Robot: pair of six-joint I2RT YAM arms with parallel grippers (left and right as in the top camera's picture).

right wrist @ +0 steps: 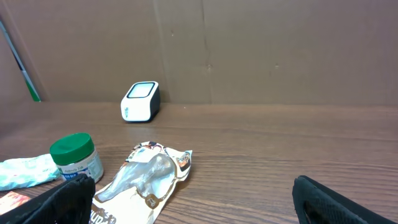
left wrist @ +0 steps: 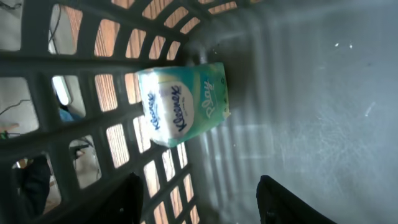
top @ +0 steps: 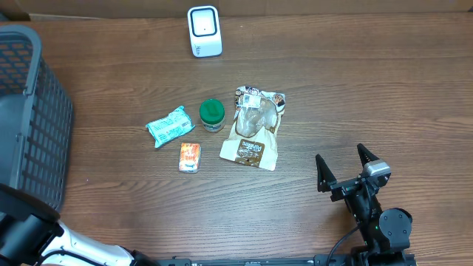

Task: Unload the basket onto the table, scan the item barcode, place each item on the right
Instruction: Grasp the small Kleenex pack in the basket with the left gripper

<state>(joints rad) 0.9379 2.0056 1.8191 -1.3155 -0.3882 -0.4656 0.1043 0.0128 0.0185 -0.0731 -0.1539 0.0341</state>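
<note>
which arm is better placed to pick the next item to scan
Right: the right gripper stands open, facing the snack bag nearby. The left gripper is down inside the basket.

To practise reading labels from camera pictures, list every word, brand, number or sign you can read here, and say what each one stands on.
"Kleenex", printed twice: on the tissue pack lying in the basket.
Green script beside it on that pack: too blurred to read.
Brown snack bag, green-lidded jar, orange packet, teal packet: print shows, too small to read.
White scanner: no readable text.
</note>
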